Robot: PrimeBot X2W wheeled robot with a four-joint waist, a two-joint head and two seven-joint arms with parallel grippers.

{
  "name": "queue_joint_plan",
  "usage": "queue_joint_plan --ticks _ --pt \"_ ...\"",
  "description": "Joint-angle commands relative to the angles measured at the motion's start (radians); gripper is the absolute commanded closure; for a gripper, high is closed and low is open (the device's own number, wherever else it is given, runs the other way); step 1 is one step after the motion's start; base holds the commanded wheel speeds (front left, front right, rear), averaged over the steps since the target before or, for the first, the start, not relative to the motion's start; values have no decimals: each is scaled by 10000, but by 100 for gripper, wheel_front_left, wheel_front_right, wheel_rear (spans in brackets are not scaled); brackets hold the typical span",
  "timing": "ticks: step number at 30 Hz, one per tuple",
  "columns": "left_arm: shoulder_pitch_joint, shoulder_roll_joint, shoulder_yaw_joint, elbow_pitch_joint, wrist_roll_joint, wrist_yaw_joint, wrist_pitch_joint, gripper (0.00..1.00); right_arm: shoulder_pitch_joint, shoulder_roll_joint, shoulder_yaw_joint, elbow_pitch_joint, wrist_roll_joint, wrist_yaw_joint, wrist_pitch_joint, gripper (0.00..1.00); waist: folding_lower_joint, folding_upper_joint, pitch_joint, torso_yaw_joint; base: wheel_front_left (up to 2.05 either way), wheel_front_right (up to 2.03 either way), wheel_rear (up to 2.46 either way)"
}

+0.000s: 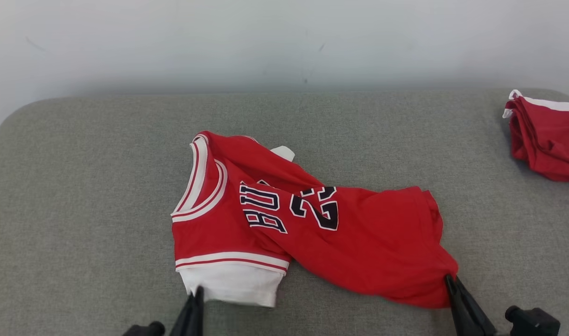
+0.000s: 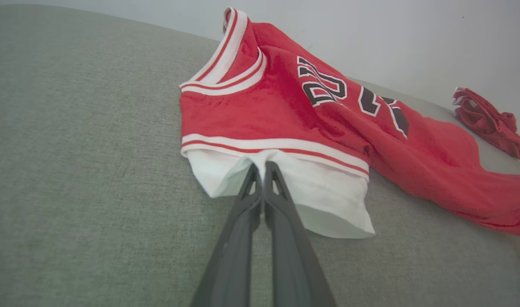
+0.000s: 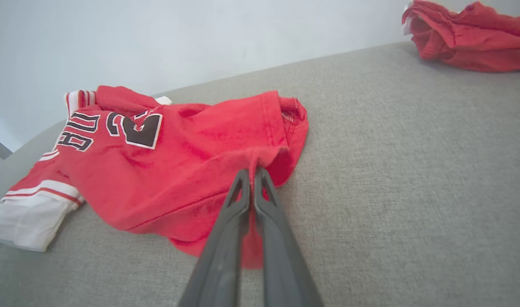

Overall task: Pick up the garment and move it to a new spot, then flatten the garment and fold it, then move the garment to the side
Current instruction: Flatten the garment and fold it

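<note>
Prob. a lab/test room: grey fabric-covered worktop w/ rounded corners against a plain, scuffed white wall; red garment on it, red clothes pile at far right edge.

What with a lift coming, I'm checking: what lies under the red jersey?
The jersey rests on the grey cushion; white fabric pokes out beneath its striped trim. Whatever else lies under the crumpled red cloth is covered.

The garment lies on the table, a cloth pile well apart to its right.
</note>
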Motion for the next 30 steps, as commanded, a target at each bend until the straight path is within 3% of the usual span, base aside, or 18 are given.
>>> queue_joint_plan --ticks 1,8,13,21,27,30 --pt "91 -2 205 -387 131 8 -29 100 52 -38 -20 -311 -61 -27 -58 100 -1 0 2 -14 0 0 0" --pt "-789 330 710 -1673 579 -168 -29 100 -862 -395 259 -1212 117 -27 71 100 -1 0 87 -157 0 0 0" --pt "-2733 1133 471 -1824 686 -395 419 100 -2539 -866 620 -1103 252 -27 485 100 -1 0 499 -316 0 0 0" --pt "-7269 2231 175 -1639 -331 -497 1798 100 -6840 -1425 1145 -359 1008 -28 1430 100 -1 0 2157 -475 0 0 0" --pt "-11278 3035 -515 -218 -1049 -508 2367 100 -10718 -1523 1492 710 1664 -28 2209 100 -1 0 3557 -631 0 0 0" --pt "-13111 3090 -484 781 -1417 -494 2347 100 -12568 -1402 1701 1510 1840 -28 2490 100 -1 0 4135 -739 0 0 0"
